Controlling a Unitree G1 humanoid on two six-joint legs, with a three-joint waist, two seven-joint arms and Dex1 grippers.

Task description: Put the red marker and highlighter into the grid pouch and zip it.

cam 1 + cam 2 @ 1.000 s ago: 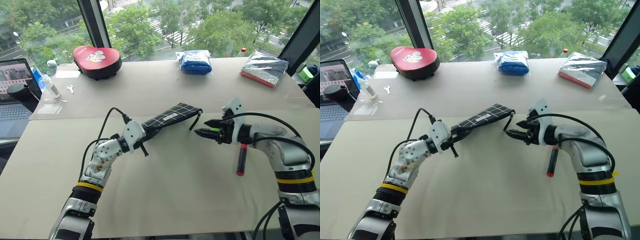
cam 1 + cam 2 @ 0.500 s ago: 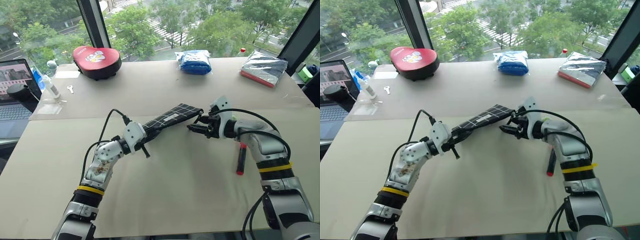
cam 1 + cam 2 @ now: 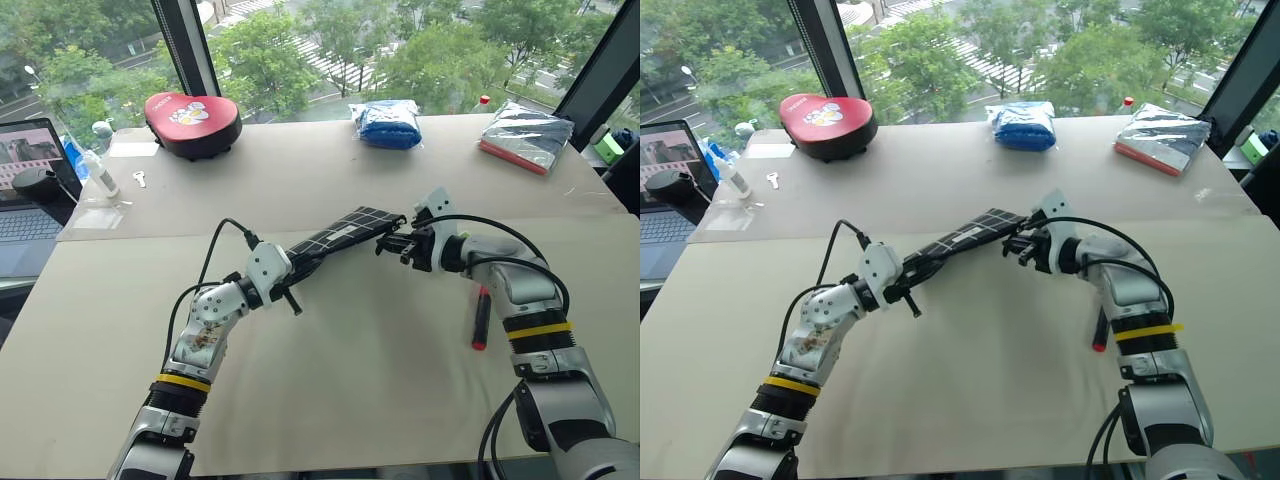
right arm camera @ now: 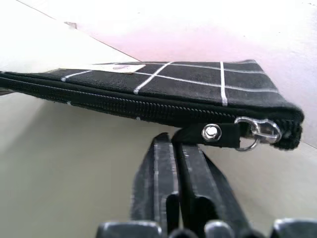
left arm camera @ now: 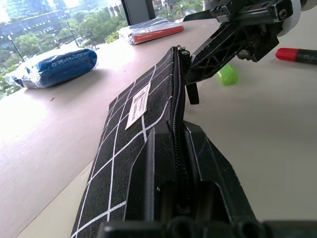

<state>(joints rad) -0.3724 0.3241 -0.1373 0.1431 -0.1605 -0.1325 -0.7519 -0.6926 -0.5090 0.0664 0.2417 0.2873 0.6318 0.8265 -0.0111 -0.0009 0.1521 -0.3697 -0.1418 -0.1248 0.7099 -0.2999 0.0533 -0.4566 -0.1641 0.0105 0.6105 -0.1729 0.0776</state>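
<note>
your left gripper (image 3: 293, 268) clamps the grid pouch (image 3: 345, 232); your right gripper (image 3: 390, 243), fingers together, pinches its zipper strap (image 4: 210, 133).

I see the grid pouch (image 3: 345, 232) as matt black woven cloth with thin white lines, a small white label (image 5: 137, 103) that looks like paper or printed fabric, and a toothed black zipper with a shiny metal ring on its strap (image 4: 229, 134). The right gripper (image 3: 388, 243) looks like hard, slightly glossy black plastic. The red marker (image 3: 481, 318) has a smooth plastic sheen. The table (image 3: 380, 400) is dull, smooth and beige. The blue bundle (image 3: 389, 123) sits in glossy clear wrap.
</note>
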